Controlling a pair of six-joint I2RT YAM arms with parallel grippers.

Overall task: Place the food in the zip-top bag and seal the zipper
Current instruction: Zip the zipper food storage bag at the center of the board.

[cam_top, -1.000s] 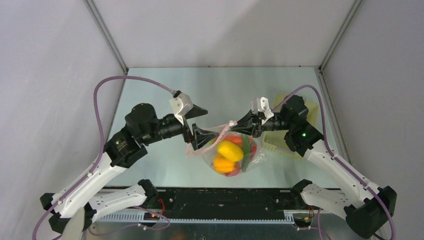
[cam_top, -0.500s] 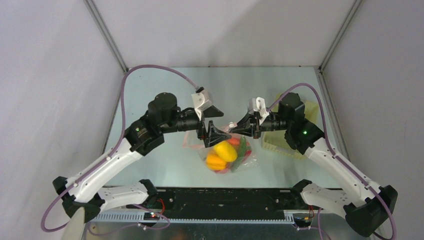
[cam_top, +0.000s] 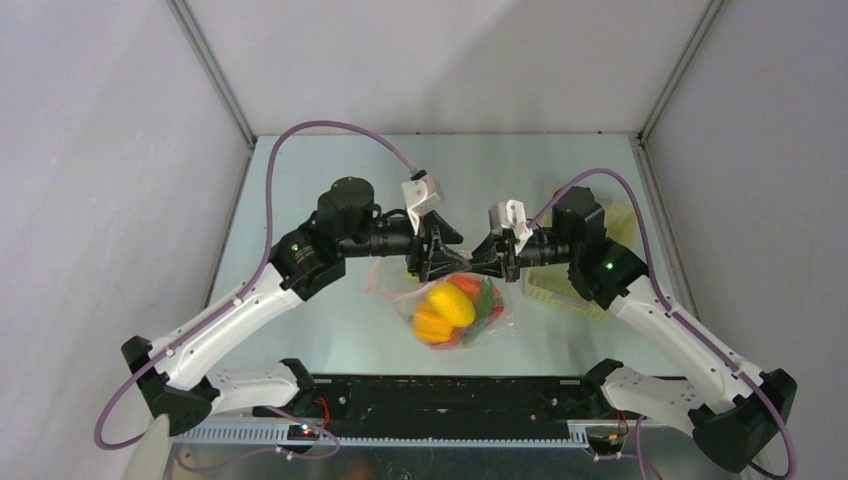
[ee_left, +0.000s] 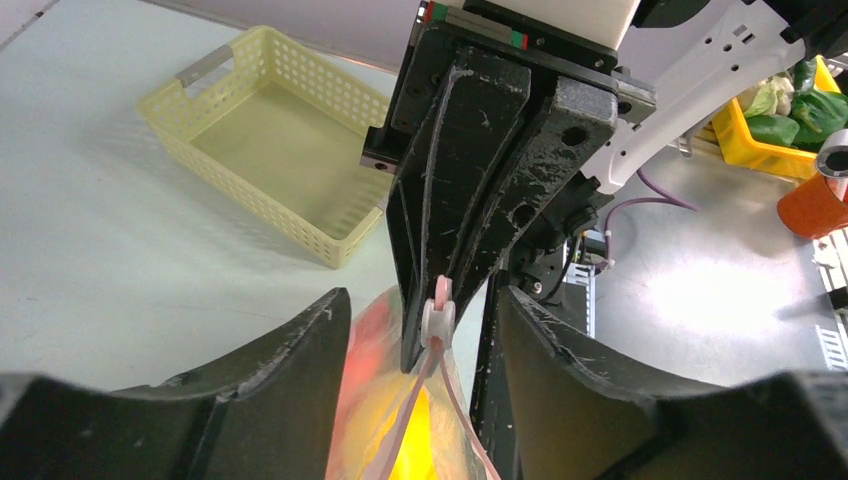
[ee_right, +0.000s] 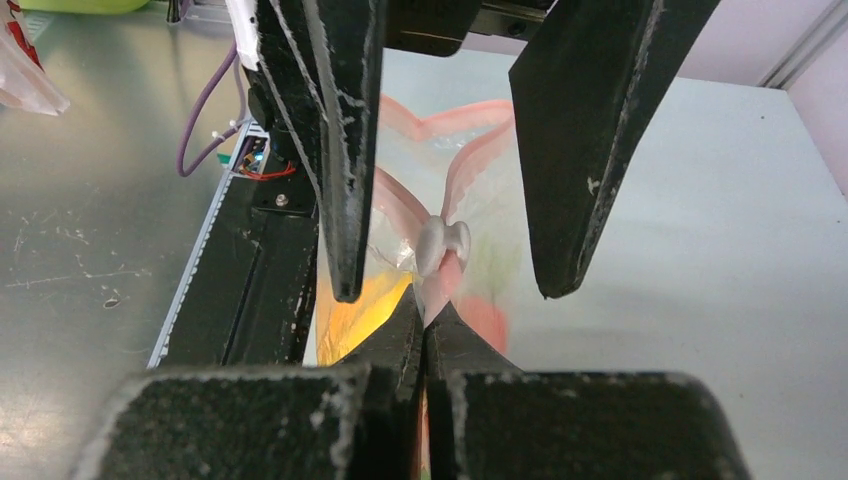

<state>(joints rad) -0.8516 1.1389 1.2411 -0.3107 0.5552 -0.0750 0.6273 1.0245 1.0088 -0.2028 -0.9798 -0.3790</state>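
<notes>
The clear zip-top bag [cam_top: 470, 322] hangs between both grippers just above the table. It holds the food: a yellow pepper [cam_top: 452, 302], an orange pepper [cam_top: 430, 325], and red and green pieces [cam_top: 487, 300]. My right gripper [cam_top: 480, 265] is shut on the end of the pink zipper strip [ee_right: 470, 165], seen in its wrist view [ee_right: 425, 305]. My left gripper [cam_top: 445, 258] is open, and its fingers [ee_left: 300, 345] straddle the white zipper slider [ee_left: 437, 318], which sits close to the right gripper's tips. The slider also shows in the right wrist view [ee_right: 443, 243]. The strip behind the slider gapes apart.
A pale-yellow perforated basket [cam_top: 560, 285] stands empty on the table behind the right gripper, and shows in the left wrist view [ee_left: 280, 150]. The black rail of the table's near edge [cam_top: 450, 395] lies below the bag. Grey walls close in the table's left, right and far sides.
My left gripper has travelled right along the bag's mouth, from its left end to right beside the right gripper. The bag has bunched and shifted slightly left. The right gripper has barely moved.
</notes>
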